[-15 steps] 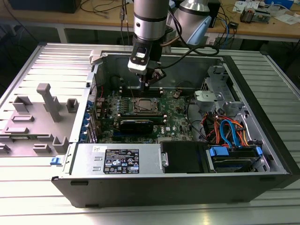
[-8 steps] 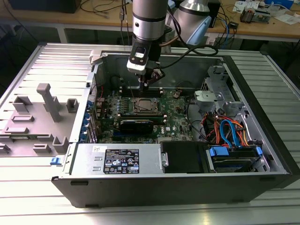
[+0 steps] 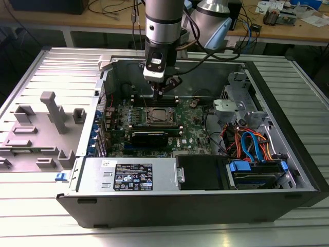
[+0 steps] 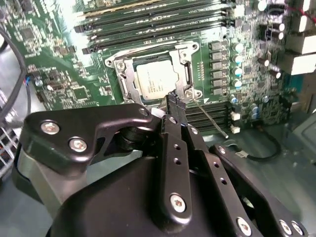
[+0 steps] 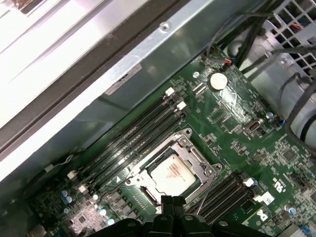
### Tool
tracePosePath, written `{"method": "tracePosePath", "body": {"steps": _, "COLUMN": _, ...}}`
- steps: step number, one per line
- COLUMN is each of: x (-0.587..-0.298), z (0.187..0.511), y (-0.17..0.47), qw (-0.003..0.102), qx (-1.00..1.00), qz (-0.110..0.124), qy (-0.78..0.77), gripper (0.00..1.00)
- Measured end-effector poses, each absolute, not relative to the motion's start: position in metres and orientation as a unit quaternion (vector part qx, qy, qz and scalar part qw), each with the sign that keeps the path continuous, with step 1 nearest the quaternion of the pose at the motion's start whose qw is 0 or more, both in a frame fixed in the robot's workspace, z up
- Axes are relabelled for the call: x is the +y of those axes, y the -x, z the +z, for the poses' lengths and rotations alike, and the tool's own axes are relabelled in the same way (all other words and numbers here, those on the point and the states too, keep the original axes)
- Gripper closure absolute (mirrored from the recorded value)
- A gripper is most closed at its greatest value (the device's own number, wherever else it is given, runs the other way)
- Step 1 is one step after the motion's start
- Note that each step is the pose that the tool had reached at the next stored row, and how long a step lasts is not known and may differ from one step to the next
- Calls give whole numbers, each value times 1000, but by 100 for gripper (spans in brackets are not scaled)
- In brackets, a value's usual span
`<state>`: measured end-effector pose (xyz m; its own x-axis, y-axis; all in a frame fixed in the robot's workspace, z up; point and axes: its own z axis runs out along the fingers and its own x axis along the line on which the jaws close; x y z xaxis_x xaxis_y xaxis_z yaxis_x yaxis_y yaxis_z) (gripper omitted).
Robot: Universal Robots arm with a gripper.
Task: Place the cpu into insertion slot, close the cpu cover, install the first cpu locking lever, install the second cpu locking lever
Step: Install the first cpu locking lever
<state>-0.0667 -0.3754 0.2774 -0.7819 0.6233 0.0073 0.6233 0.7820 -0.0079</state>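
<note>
Your gripper (image 4: 173,100) has its two black fingers (image 4: 174,129) pressed flat together, and in the first wrist view the tips (image 5: 172,200) meet along a thin seam. I cannot tell whether anything is pinched in that seam. In the second wrist view the joined tips sit just off one corner of the insertion slot (image 3: 158,117), close above the board and beside the slot's rim rather than over its middle. A thin metal locking lever (image 4: 210,117) starts at that same corner, right beside the tips, and slants away from the slot across the nearer bank of black memory slots (image 4: 212,109). The first wrist view shows the same lever (image 5: 205,193) standing out at an angle from the slot's edge. Whether the fingers touch it, you cannot judge from either wrist view. The cpu (image 4: 157,79) lies seated in the slot, its pale metal top facing up, just beyond the fingertips. The cpu cover (image 4: 127,79) lies flat around it, with the chip showing through the cover's window. In the first wrist view the cpu (image 5: 172,173) and the cover's frame (image 5: 196,159) sit directly ahead of the tips. A second bank of long memory slots (image 5: 133,143) runs along the far side of the slot. In the exterior view the gripper (image 3: 160,93) hangs down into the open computer case (image 3: 288,134), just above the slot's far edge, on the green motherboard (image 3: 193,135).
</note>
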Motion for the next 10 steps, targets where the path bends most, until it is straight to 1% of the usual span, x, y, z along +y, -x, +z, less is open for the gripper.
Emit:
{"method": "tracePosePath", "body": {"steps": 8, "x": -375, "z": 277, "y": 67, "qw": 4, "qx": -972, "qz": 3, "qy": 236, "gripper": 89}}
{"method": "tracePosePath", "body": {"steps": 10, "x": -375, "z": 277, "y": 67, "qw": 1, "qx": -975, "qz": 2, "qy": 223, "gripper": 89}}
